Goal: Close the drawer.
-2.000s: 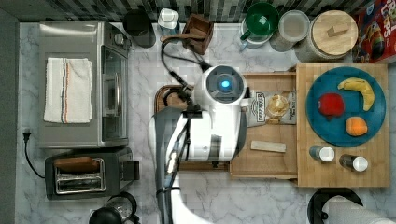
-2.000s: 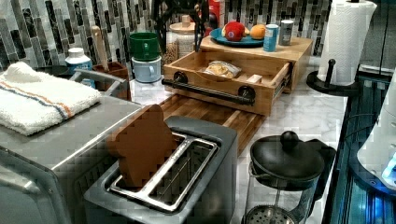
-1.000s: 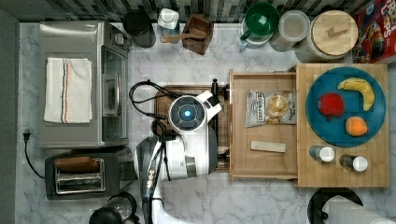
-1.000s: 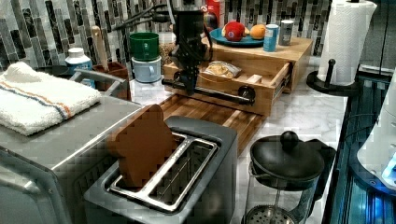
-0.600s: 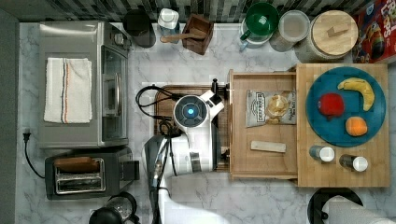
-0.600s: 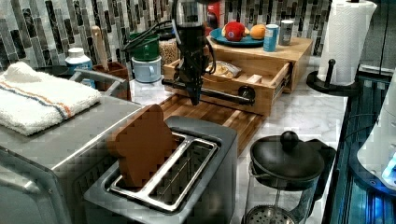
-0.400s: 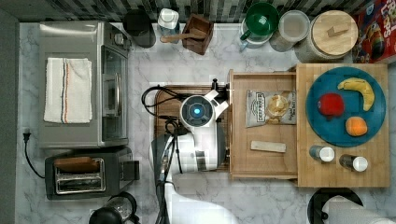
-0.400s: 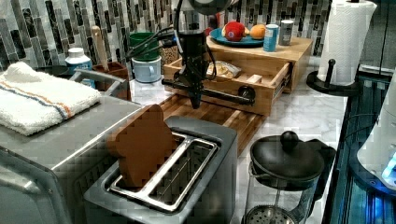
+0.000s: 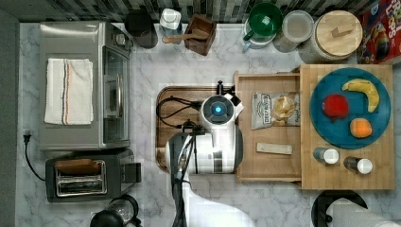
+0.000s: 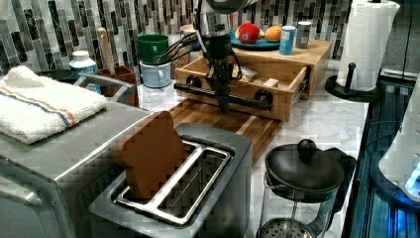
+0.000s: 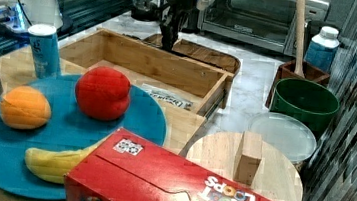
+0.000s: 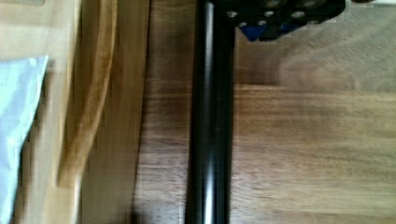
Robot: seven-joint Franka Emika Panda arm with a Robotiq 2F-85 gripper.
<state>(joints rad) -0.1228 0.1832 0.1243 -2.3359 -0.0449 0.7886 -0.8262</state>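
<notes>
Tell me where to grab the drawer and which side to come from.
Grip the black bar handle on the drawer front. It runs level across the panel, held clear on two round mounts. Come down from above, on the cutting board side, fingers straddling the bar, where the gripper hangs now.

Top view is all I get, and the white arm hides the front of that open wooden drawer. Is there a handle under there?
Observer: Yes. In the left view a black bar handle runs across the front panel of the drawer, and the gripper hangs just in front of it.
Visitor: What is beneath the gripper?
Observer: The dark brown cutting board; the wrist view shows its wood grain beside the bar.
Visitor: Is the drawer deep?
Observer: The right view shows raised side walls with a snack packet lying flat on the drawer floor.
</notes>
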